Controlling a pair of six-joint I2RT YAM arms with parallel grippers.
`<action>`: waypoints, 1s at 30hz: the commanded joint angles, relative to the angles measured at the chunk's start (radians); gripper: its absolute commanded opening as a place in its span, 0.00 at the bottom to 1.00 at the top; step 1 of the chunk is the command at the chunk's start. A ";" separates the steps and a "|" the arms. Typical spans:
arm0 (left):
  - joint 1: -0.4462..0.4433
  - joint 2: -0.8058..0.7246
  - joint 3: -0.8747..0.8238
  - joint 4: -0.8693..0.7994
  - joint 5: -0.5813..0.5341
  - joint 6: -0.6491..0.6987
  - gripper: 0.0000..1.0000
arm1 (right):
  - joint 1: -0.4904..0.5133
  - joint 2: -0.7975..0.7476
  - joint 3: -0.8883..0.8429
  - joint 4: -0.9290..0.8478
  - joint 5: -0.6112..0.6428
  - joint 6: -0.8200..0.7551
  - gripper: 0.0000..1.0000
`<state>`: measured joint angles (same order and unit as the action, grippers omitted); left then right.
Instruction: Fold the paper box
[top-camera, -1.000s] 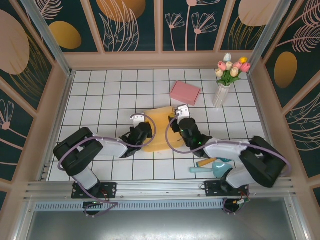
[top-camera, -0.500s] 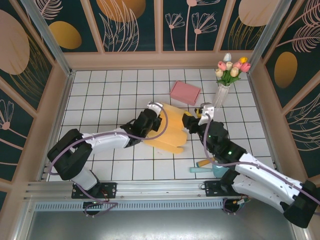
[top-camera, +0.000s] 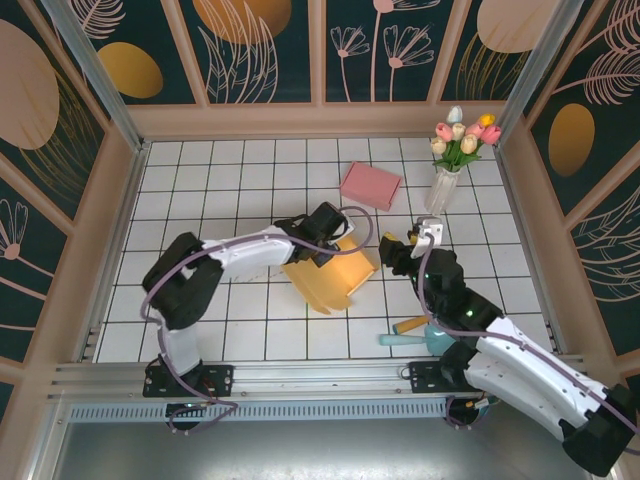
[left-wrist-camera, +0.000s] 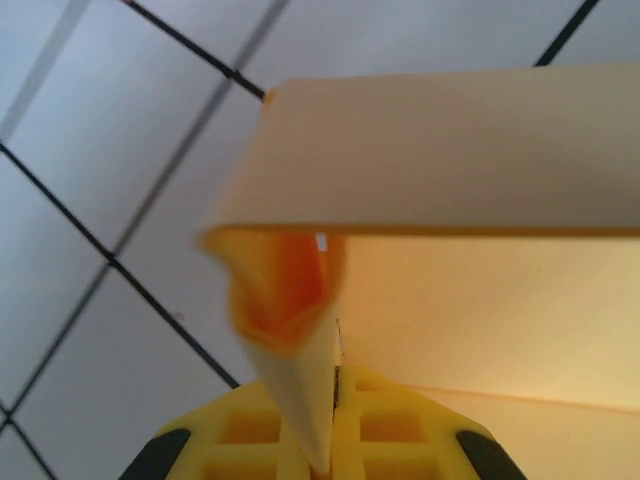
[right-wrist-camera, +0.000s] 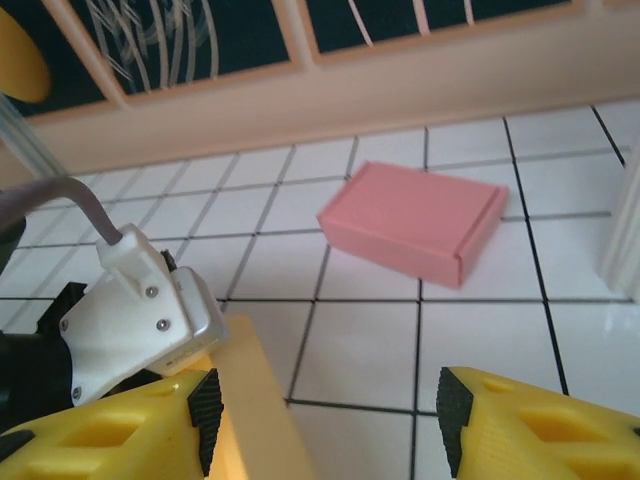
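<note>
Overhead view, read from left to right. The left arm (top-camera: 230, 255) stretches from its base across the white tiled table (top-camera: 200, 190) toward the middle; at its end the left claw (top-camera: 336, 246) is clamped fully closed on the paper box (top-camera: 328, 275), a yellow, partly folded sheet that spreads out from the claw's tips toward the near side; whether its lower edge rests on the tiles cannot be told.

Left wrist view: the two yellow fingers (left-wrist-camera: 250, 440) meet at the bottom of the frame with a thin paper wall (left-wrist-camera: 310, 400) pinched between them; directly ahead of the claw a broad flap (left-wrist-camera: 450, 150) of the same box runs crosswise, tilted over the tiles.

To the right of the box stands the right claw (top-camera: 392, 248), just beside the box's right edge. In the right wrist view its fingers (right-wrist-camera: 110, 430) stand wide apart with bare tile between them; it grips nothing. A yellow edge of the box rises just inside the finger at the left of that view; contact cannot be told. Ahead of this claw and to its left sits the white camera housing (right-wrist-camera: 140, 310) of the other wrist.

A closed pink box (right-wrist-camera: 415, 220) lies flat ahead of the right claw, well apart from it; a vase of tulips (top-camera: 441, 190) stands upright ahead and to its right; a teal and orange tool (top-camera: 415, 333) lies behind it, beside the right arm (top-camera: 510, 350).
</note>
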<state>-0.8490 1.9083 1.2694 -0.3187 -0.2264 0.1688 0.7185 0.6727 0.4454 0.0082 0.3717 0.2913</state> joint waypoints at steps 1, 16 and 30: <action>0.005 0.087 0.076 -0.207 -0.094 0.069 0.00 | -0.072 0.053 -0.030 0.080 -0.088 0.041 0.62; 0.005 0.267 0.217 -0.154 -0.381 0.087 0.00 | -0.260 0.283 -0.118 0.288 -0.353 0.124 0.61; 0.004 0.500 0.520 -0.371 -0.481 0.099 0.15 | -0.259 0.149 -0.138 0.235 -0.319 0.131 0.61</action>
<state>-0.8562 2.3363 1.7977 -0.6048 -0.6983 0.2695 0.4656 0.8700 0.3264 0.2367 0.0360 0.4038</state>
